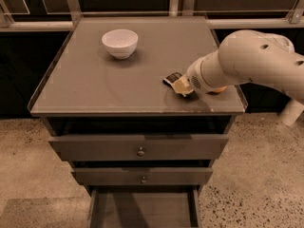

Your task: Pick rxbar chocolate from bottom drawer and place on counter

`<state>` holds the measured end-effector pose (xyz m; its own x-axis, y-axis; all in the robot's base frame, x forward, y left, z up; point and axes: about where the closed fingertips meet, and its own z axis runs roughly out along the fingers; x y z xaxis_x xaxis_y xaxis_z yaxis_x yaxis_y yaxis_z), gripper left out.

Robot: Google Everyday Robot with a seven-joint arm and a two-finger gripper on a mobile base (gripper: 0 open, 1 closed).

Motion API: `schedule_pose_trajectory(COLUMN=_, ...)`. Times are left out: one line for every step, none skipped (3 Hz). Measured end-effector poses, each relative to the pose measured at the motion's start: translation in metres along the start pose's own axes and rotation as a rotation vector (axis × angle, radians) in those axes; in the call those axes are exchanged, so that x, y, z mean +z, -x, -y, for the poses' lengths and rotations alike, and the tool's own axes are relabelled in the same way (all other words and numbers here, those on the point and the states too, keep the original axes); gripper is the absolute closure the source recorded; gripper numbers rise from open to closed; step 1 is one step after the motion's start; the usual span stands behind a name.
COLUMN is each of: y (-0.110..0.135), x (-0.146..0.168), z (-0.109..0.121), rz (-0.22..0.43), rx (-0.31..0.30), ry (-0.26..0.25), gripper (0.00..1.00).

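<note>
My gripper (pixel 181 86) is at the glossy grey counter's (pixel 95 84) near right, beside the rxbar chocolate (pixel 171 78). I cannot tell its grip. Speckled floor (pixel 256 184) lies around.

The arm (pixel 251 61) is a thick, smooth tube of off-white shell, rounded like a bolster, and it swells into a bulbous joint housing at the end farthest from the white bowl (pixel 120 42). 2 small dark round holes dot its upper side. Toward the bowl the shell narrows to a wrist collar bearing a patch of fine dark perforations. The end effector (pixel 182 86), pale cream-yellow, sits at the tip, right of the bowl and nearer the viewer.
</note>
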<state>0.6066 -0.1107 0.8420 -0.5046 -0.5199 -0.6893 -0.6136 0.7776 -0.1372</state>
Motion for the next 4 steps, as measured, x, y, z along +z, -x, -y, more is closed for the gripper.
schedule_pose_trajectory(y=0.0167, x=0.0222, z=0.0059, rz=0.069, rx=0.018, ry=0.035, gripper=1.00)
schedule_pose_trajectory(y=0.0172, x=0.0231, z=0.0046, rz=0.070, rx=0.017, ry=0.039, gripper=0.82)
schedule_pose_trajectory(y=0.0172, x=0.0231, z=0.0046, rz=0.070, rx=0.017, ry=0.039, gripper=0.58)
schedule_pose_trajectory(y=0.0172, x=0.0231, z=0.0046, rz=0.070, rx=0.017, ry=0.039, gripper=0.36)
